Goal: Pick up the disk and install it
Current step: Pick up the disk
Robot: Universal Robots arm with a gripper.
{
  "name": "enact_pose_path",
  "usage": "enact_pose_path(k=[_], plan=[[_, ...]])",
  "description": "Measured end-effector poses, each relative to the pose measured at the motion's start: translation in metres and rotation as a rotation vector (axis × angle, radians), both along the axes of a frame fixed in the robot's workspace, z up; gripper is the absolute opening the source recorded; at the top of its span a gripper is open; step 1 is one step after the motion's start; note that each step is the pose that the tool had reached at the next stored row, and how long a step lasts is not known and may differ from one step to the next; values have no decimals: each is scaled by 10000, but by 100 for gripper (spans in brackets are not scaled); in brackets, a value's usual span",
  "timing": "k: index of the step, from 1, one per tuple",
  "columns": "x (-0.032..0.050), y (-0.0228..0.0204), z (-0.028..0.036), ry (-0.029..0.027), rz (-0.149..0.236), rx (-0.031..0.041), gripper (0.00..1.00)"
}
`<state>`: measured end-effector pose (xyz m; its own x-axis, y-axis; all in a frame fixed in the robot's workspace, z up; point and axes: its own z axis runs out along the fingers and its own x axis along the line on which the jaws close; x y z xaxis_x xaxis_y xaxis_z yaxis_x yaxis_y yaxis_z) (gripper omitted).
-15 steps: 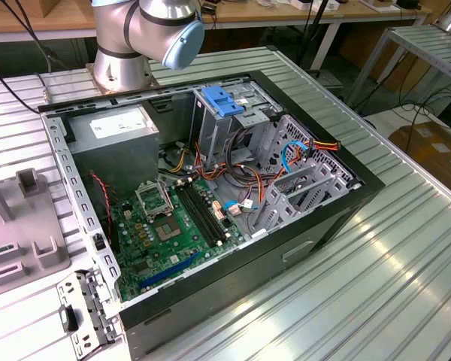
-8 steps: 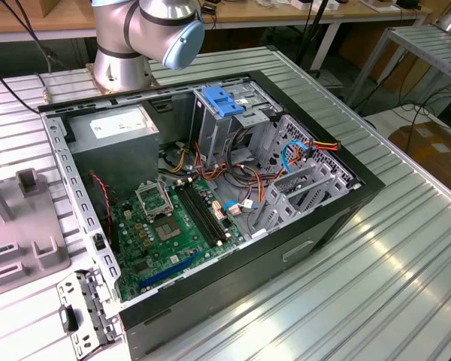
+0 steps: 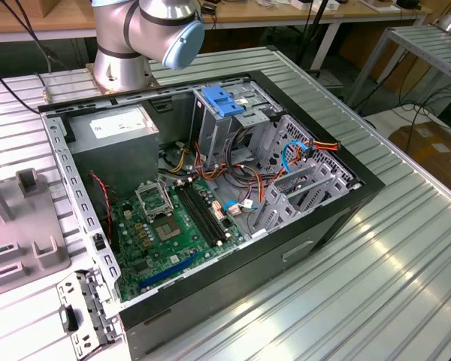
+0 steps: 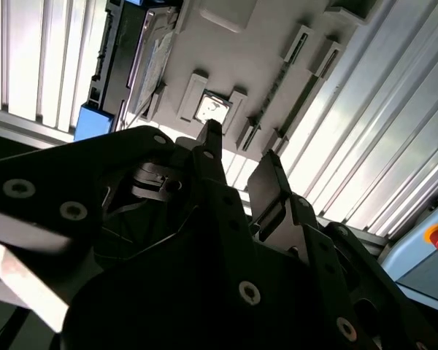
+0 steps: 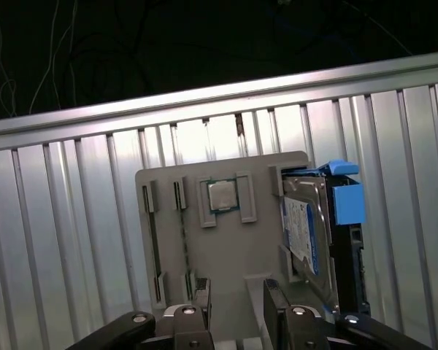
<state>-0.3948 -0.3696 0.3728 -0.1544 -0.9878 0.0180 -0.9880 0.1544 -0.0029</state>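
The disk [image 5: 310, 233] is a silver-grey hard drive with a white and blue label and blue plastic rails. It stands on edge in a slot at one side of a grey fixture tray [image 5: 226, 255]. In the second wrist view the disk [image 4: 142, 62] shows beside the same tray [image 4: 255, 44]. My gripper [image 5: 238, 306] hovers above the tray, off to the side of the disk and apart from it. Its two dark fingers [image 4: 208, 157] are open with nothing between them.
An open computer case [image 3: 210, 195] lies on the ribbed metal table [image 3: 376, 256], with motherboard [image 3: 165, 226], cables, a grey power supply [image 3: 116, 139] and a light-blue clip [image 3: 222, 101] on the drive cage. A processor chip [image 5: 220, 195] sits in the tray. The arm's base [image 3: 124, 45] stands behind the case.
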Motion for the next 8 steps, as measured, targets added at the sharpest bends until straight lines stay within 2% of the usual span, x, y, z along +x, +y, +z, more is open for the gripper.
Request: enact_pose_path(k=[8], plan=[[-1, 45, -11, 0, 0, 0, 42]])
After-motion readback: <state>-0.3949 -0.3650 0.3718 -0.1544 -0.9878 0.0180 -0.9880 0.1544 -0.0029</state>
